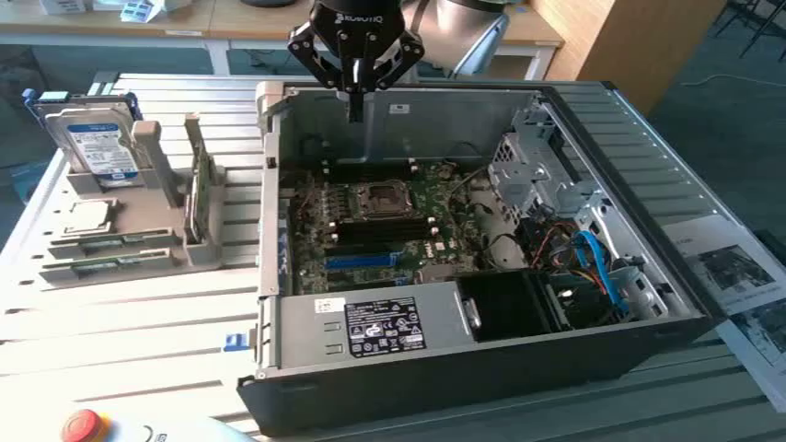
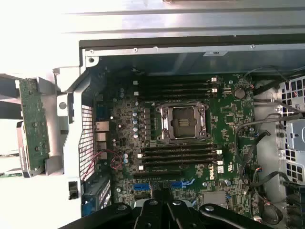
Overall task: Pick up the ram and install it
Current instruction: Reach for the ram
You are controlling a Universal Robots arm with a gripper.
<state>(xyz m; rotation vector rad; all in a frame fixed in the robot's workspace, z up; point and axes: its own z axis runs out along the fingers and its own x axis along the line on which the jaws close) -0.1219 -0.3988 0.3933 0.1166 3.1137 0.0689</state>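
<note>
**Gripper hanging over the open case, ram sitting in its rack**

The gripper (image 1: 355, 112) is hovering over the open computer case (image 1: 491, 368), by its far wall in the exterior view. Its fingers are pressing together with nothing between them. The ram (image 1: 195, 193) is standing on its long edge in the grey rack (image 1: 135, 249), beside the case toward the bench's (image 1: 147, 313) edge at the exterior view's left, well apart from the gripper. The wrist camera is looking down on the motherboard (image 2: 228, 119).

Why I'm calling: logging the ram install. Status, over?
Gripper shut, empty, hovering over the open PC case. Ram standing in the gray holder outside the case, untouched. Motherboard's memory slots bare, nothing across them.
</note>
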